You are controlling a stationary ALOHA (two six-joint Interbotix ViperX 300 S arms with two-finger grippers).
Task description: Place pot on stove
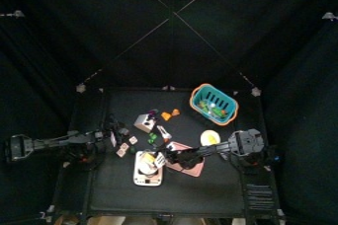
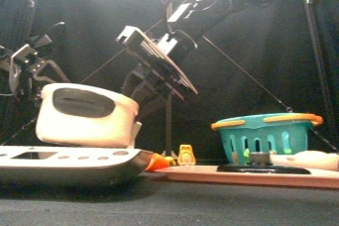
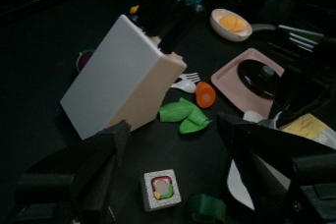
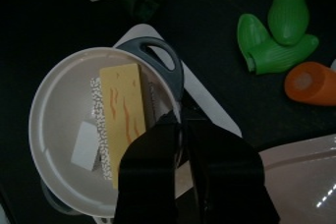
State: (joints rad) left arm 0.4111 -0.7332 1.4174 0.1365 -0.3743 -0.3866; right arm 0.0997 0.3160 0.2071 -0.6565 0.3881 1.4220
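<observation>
Black curtains wall our small counter [image 1: 119, 185]. From above, we see our right arm reaching left across the middle to the pot [image 1: 148, 173], which sits on the white stove [image 1: 146, 159] at the near left; a pink slab [image 1: 188, 162] lies just right of it and a teal basket [image 1: 214, 99] stands at the far right. Our left arm rests at the left edge.

At counter height, the stove [image 2: 66, 161] fills the near left.

Our left tool [image 3: 178, 174] hangs with jaws wide apart, holding nothing.

Our right tool [image 4: 184, 174] is over the pot [image 4: 66, 120]; we cannot tell whether it grips the rim.
</observation>
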